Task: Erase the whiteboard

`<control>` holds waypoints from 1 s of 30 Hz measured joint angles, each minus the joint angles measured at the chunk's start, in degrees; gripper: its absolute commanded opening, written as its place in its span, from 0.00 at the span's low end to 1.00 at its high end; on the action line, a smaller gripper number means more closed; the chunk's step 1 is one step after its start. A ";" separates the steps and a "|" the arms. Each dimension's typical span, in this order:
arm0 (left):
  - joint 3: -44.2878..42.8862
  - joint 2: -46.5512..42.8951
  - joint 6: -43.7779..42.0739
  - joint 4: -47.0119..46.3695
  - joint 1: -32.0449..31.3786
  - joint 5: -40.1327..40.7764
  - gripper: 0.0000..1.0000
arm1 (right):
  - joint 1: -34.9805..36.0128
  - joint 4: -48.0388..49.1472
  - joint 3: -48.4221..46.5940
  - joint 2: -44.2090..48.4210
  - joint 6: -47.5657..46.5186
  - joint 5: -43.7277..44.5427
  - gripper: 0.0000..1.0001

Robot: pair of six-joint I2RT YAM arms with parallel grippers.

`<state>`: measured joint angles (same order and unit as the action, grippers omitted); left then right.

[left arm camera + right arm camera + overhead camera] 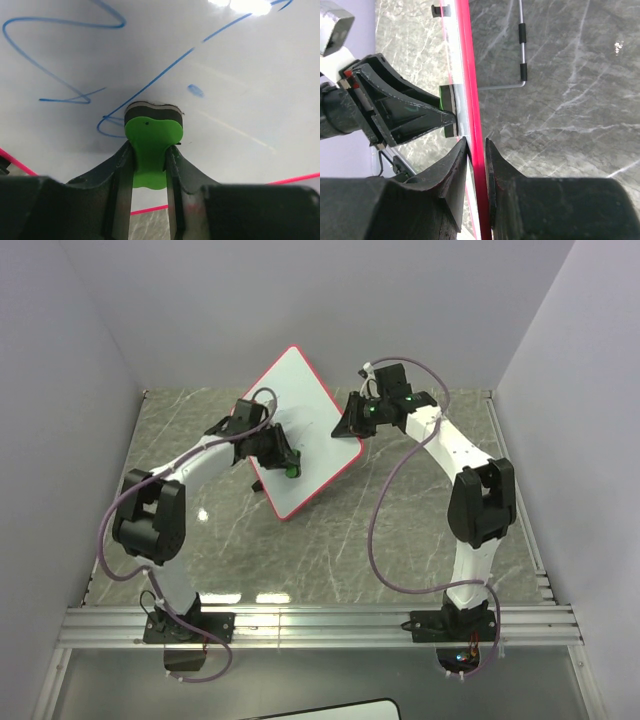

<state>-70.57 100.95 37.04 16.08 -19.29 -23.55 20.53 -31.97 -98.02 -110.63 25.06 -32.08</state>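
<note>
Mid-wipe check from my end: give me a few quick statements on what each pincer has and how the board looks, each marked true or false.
1. The left pincer is shut on the green eraser. True.
2. The whiteboard is wiped clean. False: blue scribbles run across it.
3. The right pincer clamps the whiteboard's red edge. True.
4. The green eraser hangs clear of the whiteboard. False: its dark pad is pressed against the white surface.
</note>
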 measured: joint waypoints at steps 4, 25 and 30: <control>-12.57 4.44 -0.74 9.92 -3.93 4.44 0.00 | -0.39 0.00 1.29 1.51 0.15 0.94 0.00; 0.76 1.99 3.19 -5.09 1.77 1.53 0.00 | -0.28 0.92 5.51 4.39 1.03 1.60 0.00; 4.35 1.38 3.32 -8.13 3.63 0.70 0.00 | -0.17 0.92 5.51 4.50 1.05 1.53 0.00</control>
<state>-66.22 102.32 40.36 7.94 -15.66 -22.85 20.36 -31.05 -92.51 -106.13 26.11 -30.55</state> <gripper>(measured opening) 0.318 0.247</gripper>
